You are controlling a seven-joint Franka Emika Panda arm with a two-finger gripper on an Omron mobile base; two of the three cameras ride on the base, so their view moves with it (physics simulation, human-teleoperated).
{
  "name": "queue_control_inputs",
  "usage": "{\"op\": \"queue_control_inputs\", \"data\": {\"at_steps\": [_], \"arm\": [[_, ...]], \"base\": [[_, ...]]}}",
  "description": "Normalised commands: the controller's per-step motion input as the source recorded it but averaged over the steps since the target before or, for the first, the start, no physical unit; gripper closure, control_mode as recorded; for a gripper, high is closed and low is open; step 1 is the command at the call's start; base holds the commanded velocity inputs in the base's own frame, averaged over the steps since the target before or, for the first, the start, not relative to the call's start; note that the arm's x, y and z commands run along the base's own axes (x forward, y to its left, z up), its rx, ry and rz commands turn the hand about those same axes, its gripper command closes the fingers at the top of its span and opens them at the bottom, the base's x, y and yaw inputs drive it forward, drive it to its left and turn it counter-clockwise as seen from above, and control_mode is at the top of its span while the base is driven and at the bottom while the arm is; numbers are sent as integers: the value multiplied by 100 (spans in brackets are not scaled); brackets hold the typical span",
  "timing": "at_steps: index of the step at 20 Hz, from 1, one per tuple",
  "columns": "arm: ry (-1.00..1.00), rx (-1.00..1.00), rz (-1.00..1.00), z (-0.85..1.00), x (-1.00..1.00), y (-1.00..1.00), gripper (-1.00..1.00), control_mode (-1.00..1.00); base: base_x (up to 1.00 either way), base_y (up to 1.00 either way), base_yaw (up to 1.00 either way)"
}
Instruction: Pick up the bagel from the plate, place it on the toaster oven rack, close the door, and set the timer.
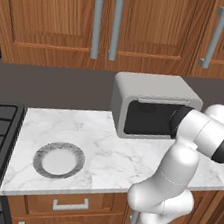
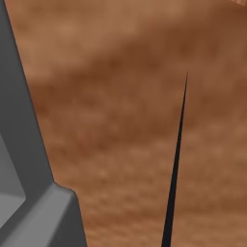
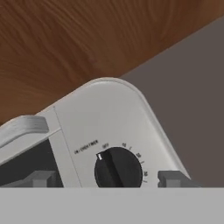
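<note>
We have the gripper (image 3: 106, 178) up at the toaster oven (image 1: 154, 97), its jaws spread with the two fingertips (image 3: 173, 178) standing either side of the dark timer knob (image 3: 118, 167), which lies straight ahead between them with its white pointer near the off mark. The door (image 1: 151, 118) looks closed (handle bar up along its top edge), and the plate (image 1: 59, 159) sits bare on the table (image 1: 109, 144), well off to the left. The bagel is presumably behind the dark glass, which we cannot see through, and our own arm blocks the oven's right panel in the left base view.
</note>
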Motion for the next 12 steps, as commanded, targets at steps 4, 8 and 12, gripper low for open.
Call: {"op": "queue_control_inputs", "data": {"at_steps": [4,8,12], "arm": [[1,0,-8,18,28,0,-100,-100],[2,0,-8,0,29,10,100,-100],[0,0,-1,4,22,0,100,-100]], "base": [[0,0,0],[0,0,0],[0,0,0]]}}
